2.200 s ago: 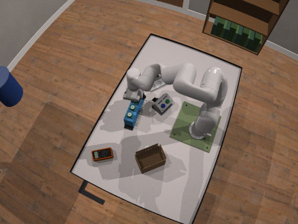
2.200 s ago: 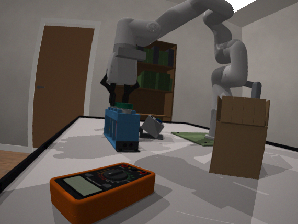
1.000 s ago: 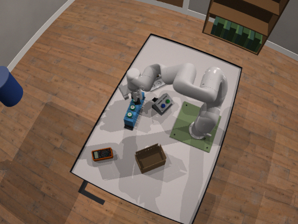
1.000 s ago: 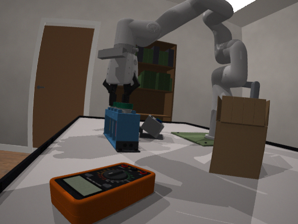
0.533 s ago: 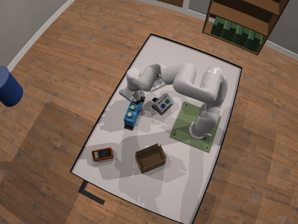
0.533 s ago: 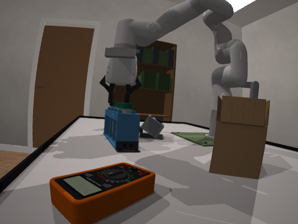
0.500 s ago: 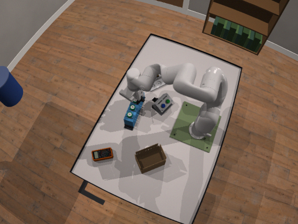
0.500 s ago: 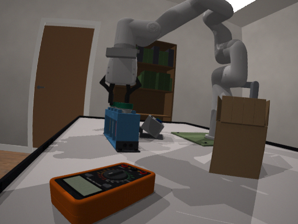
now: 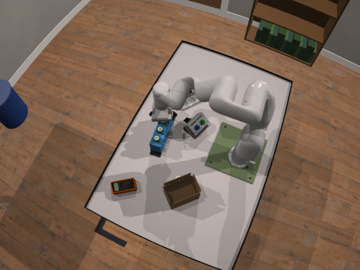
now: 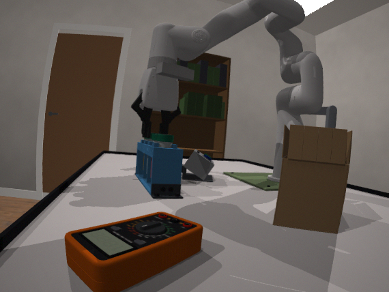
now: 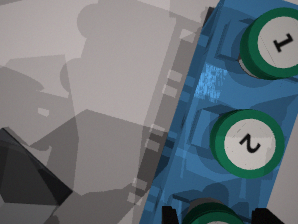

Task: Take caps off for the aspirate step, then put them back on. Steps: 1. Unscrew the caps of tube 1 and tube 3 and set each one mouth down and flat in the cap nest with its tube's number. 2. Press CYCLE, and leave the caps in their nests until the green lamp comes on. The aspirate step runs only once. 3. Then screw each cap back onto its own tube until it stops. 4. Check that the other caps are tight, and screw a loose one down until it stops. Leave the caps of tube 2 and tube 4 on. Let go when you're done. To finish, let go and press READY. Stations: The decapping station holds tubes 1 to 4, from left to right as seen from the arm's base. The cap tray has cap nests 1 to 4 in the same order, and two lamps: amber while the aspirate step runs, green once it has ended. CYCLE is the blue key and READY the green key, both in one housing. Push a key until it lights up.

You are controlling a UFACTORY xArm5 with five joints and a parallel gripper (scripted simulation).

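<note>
The blue decapping station [image 9: 160,136] stands on the table, and it also shows in the exterior view [image 10: 160,167]. In the wrist view, green caps 1 [image 11: 274,42] and 2 [image 11: 247,144] sit on their tubes. Cap 3 [image 11: 212,216] sits at the bottom edge, on its tube. My gripper [image 11: 216,217] straddles cap 3 with its fingers open, a small gap on each side. In the exterior view, the gripper [image 10: 155,131] hangs upright over the green cap [image 10: 162,137]. Tube 4 is hidden under the gripper. The cap tray [image 9: 191,101] is mostly hidden by the arm.
The grey key housing [image 9: 197,123] with the blue key [image 9: 197,127] and green key [image 9: 203,122] stands right of the station. An open cardboard box [image 9: 182,190] and an orange multimeter [image 9: 123,185] lie nearer the table's front. The arm's base stands on a green plate [image 9: 235,152].
</note>
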